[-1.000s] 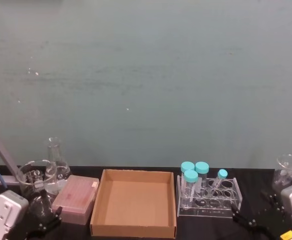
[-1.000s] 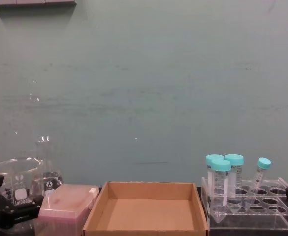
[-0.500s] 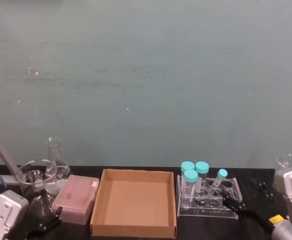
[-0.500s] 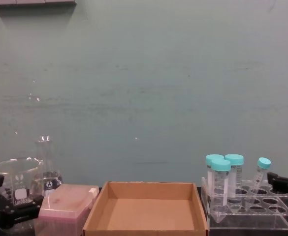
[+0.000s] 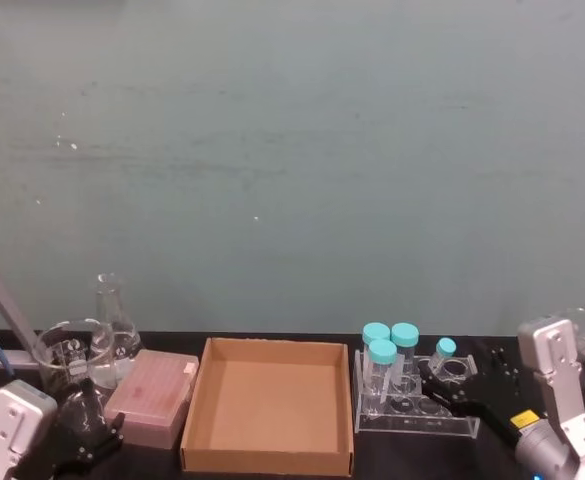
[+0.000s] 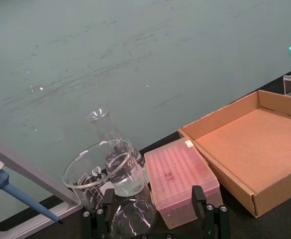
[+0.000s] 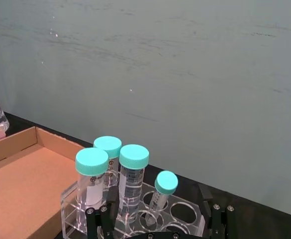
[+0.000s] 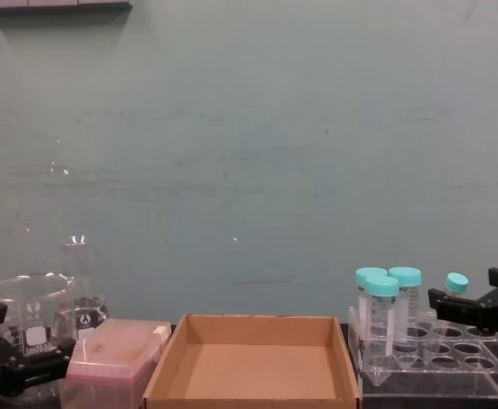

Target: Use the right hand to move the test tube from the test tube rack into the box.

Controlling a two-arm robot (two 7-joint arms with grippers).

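The test tube (image 5: 443, 350) (image 8: 455, 285) (image 7: 163, 188), slim with a small teal cap, leans in the clear test tube rack (image 5: 417, 418) (image 8: 436, 379) (image 7: 73, 221) at the right of the table. My right gripper (image 5: 447, 385) (image 8: 470, 298) (image 7: 156, 209) is open and low at the rack. One finger stands on each side of the tube without touching it. The brown cardboard box (image 5: 269, 462) (image 8: 168, 366) (image 6: 235, 184) (image 7: 16, 149) lies empty just left of the rack. My left gripper (image 5: 82, 440) (image 6: 150, 211) rests open at the table's left front.
Three wider teal-capped tubes (image 5: 382, 352) (image 8: 383, 287) stand at the rack's left end. A pink plastic box (image 5: 154, 395), a beaker (image 5: 67, 352) and a conical flask (image 5: 112, 315) crowd the left. A blue pipette (image 6: 13, 191) lies far left.
My right arm has swung in from the right edge toward the rack, and its open fingers now flank the slim tube. The tube, the rack and the left arm have not moved.
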